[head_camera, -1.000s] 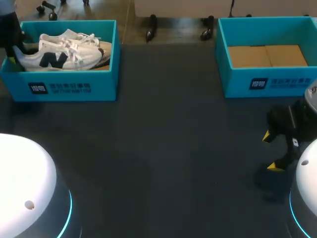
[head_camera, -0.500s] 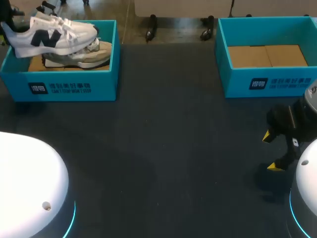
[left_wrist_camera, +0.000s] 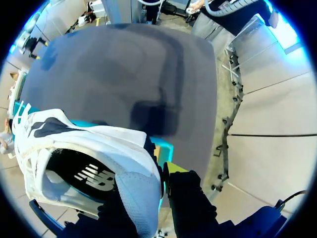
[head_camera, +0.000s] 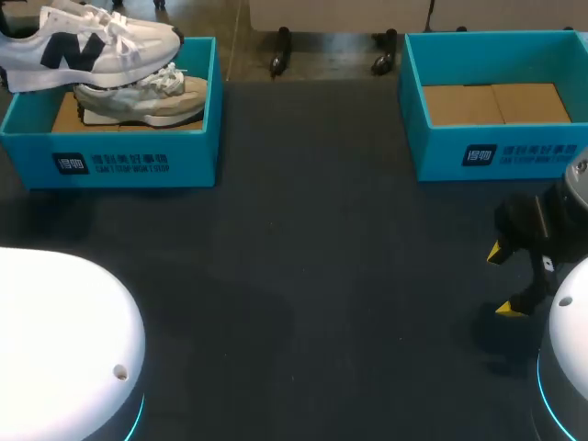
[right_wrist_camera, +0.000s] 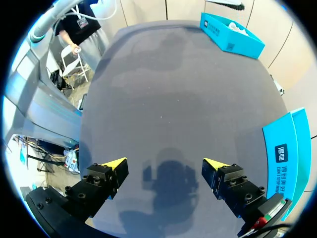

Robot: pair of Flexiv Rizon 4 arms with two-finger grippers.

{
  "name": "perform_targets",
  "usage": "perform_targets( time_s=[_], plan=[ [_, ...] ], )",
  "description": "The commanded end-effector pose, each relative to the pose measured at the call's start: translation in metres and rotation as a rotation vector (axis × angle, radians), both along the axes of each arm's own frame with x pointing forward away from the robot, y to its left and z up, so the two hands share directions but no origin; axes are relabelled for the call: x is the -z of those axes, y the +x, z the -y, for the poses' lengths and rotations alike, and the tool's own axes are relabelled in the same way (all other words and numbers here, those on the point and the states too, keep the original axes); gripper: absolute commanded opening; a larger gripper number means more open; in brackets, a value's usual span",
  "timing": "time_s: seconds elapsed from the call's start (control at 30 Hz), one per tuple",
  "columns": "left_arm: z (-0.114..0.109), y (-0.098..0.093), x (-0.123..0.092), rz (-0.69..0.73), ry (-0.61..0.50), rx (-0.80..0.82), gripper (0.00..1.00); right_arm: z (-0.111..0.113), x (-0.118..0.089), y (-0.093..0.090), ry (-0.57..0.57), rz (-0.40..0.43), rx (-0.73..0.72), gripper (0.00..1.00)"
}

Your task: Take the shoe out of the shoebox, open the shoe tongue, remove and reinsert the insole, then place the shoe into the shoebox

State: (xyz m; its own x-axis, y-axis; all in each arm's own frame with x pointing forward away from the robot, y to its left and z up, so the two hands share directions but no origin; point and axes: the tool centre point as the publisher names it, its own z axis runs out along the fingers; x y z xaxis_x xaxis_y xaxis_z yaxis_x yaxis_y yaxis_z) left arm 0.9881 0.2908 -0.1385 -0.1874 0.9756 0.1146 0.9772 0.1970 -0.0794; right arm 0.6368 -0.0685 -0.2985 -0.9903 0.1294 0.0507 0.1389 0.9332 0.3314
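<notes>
In the upper left of the head view, a white shoe (head_camera: 87, 50) with a dark side mark hangs in the air above the back rim of the left shoebox (head_camera: 119, 161), a teal open box. The shoe lies on its side line, toe toward the middle of the frame. A second shoe (head_camera: 142, 96), paler and beige-toned, lies inside that box below it.

In the left wrist view, the left hand (left_wrist_camera: 161, 181) pinches the white shoe at its heel collar, the opening and insole facing the camera; only one yellow tip shows.

The dark worktop (head_camera: 322, 276) fills the middle.

In the upper right sits the right shoebox (head_camera: 496, 152), also teal, with only cardboard (head_camera: 496, 103) on its floor. Lower right, the right hand (head_camera: 503, 281) hovers low over the worktop, well apart from both boxes, fingers spread wide and holding nothing.
</notes>
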Motion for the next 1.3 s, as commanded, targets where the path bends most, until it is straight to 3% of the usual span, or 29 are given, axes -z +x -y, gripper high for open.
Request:
perform_targets(
  time_s=[0.03, 0.3, 0.87, 1.13, 1.3],
  plan=[
    [0.026, -0.061, -0.013, 0.077, 0.035, 0.009, 0.00, -0.001, 0.001, -0.001, -0.002, 0.001, 0.000, 1.00],
    [0.084, -0.128, 0.005, 0.085, 0.038, 0.073, 0.00, -0.001, 0.001, -0.001, -0.002, 0.001, 0.000, 1.00],
    [0.087, -0.132, 0.008, 0.078, 0.032, 0.083, 0.00, -0.001, 0.001, -0.001, -0.002, 0.001, 0.000, 1.00],
    [0.141, -0.187, 0.024, 0.001, -0.022, 0.175, 0.00, -0.001, 0.001, -0.001, -0.002, 0.001, 0.000, 1.00],
    [0.175, -0.224, 0.043, 0.045, -0.002, 0.156, 0.00, -0.001, 0.001, -0.001, -0.002, 0.001, 0.000, 1.00]
  ],
)
